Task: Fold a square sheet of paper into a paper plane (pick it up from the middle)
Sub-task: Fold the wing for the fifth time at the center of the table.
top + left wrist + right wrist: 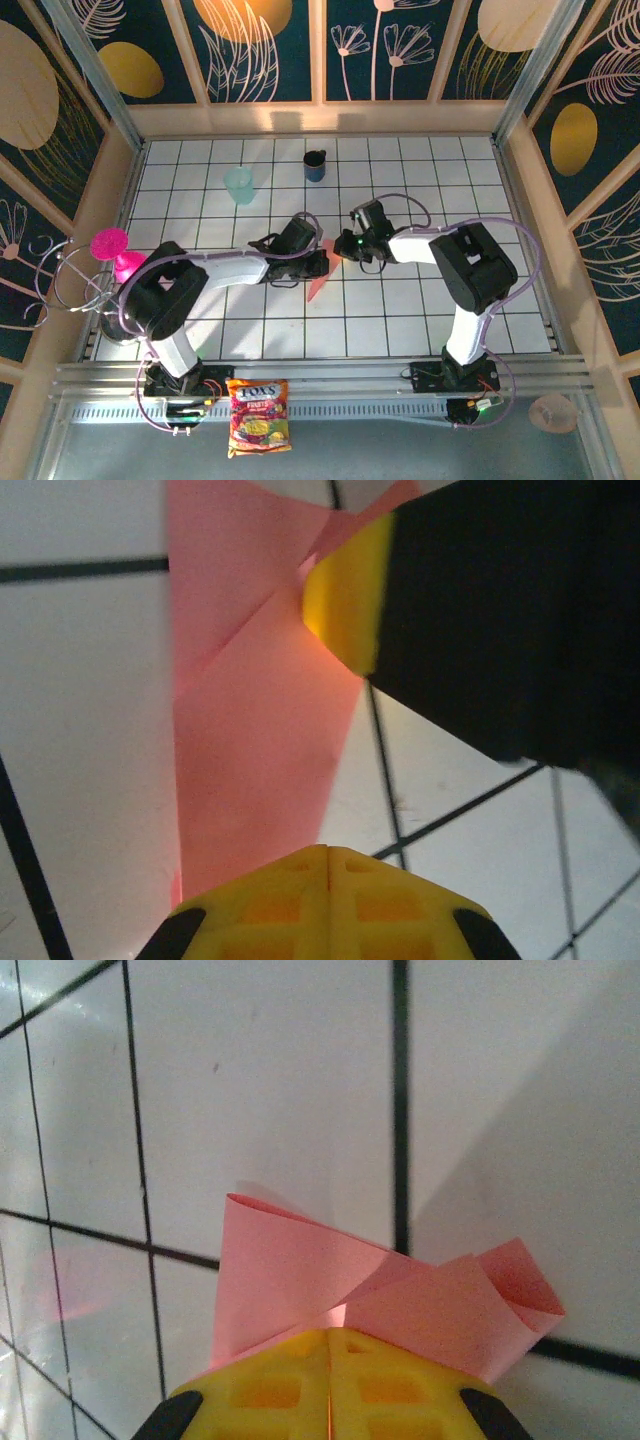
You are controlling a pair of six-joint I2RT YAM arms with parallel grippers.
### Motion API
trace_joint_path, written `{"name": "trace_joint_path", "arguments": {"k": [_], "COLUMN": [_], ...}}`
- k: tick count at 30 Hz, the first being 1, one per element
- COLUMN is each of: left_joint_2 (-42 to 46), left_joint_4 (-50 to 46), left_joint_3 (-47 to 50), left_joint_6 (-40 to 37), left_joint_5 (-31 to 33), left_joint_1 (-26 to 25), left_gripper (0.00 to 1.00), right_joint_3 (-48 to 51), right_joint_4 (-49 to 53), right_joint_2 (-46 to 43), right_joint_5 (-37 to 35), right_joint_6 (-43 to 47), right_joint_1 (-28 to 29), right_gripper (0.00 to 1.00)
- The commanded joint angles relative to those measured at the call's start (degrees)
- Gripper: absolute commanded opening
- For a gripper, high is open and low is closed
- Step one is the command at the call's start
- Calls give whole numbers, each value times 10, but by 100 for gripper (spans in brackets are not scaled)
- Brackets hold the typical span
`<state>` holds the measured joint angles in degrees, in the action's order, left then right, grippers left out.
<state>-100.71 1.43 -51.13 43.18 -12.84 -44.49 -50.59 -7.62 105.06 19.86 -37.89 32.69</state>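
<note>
The salmon-pink sheet of paper (316, 281) lies mid-table, folded with creases into a narrow shape that points toward the near edge. My left gripper (320, 262) is shut, its tip low over the paper (255, 730); the paper is pinched between its jaws (330, 852). From the right, my right gripper (341, 245) is shut on the paper's far end, and curled pink flaps (300, 1270) stand up just beyond its yellow tips (330, 1335). One of the right gripper's yellow-padded fingers (345, 605) shows in the left wrist view, touching the paper's upper end.
A translucent teal cup (240, 185) and a dark mug (315, 165) stand at the back. A magenta goblet (112, 250) and a wire rack (65, 285) sit at the left edge. A snack bag (258, 415) lies on the near rail.
</note>
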Motion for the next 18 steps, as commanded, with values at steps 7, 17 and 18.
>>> {"name": "trace_joint_path", "arguments": {"k": [7,17,18], "left_joint_2": [-49,-50,-50], "left_joint_4": [-51,-37,-33], "left_joint_3": [9,52,55], "left_joint_6": [11,27,29], "left_joint_5": [33,18,16], "left_joint_1": [-5,-5,-5], "left_gripper": [0,0,0], "right_joint_3": [7,5,7], "right_joint_4": [18,-35,-44], "right_joint_2": [-10,16,18], "right_joint_5": [-8,-18,-15], "right_joint_6": [-2,58,60], "right_joint_1": [2,-95,-105], "right_gripper": [9,8,8]}}
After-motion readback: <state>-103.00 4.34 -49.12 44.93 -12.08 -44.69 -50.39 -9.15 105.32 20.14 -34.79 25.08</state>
